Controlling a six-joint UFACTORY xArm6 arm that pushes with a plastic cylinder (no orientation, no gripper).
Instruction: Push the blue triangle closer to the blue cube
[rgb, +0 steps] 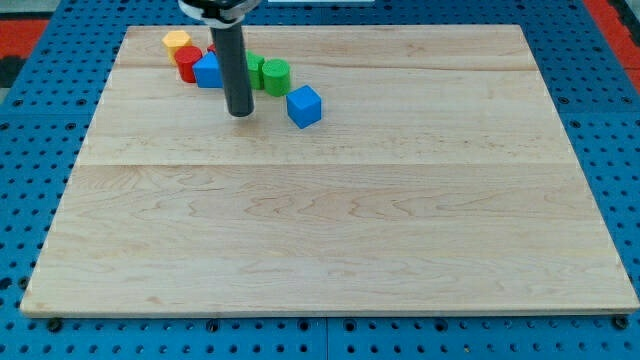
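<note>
The blue cube (305, 106) sits on the wooden board at the view's upper left of centre. The blue triangle (208, 71) lies further to the view's left, partly behind the rod, touching a red block (188, 63). My tip (240, 114) rests on the board between the two blue blocks, just below and right of the blue triangle and about a cube's width left of the blue cube. The rod hides part of the cluster behind it.
A yellow block (177, 41) sits at the view's top left of the cluster. A green cylinder (276, 77) and another green block (255, 70) lie just right of the rod, above the blue cube. The wooden board (330, 230) lies on a blue pegboard.
</note>
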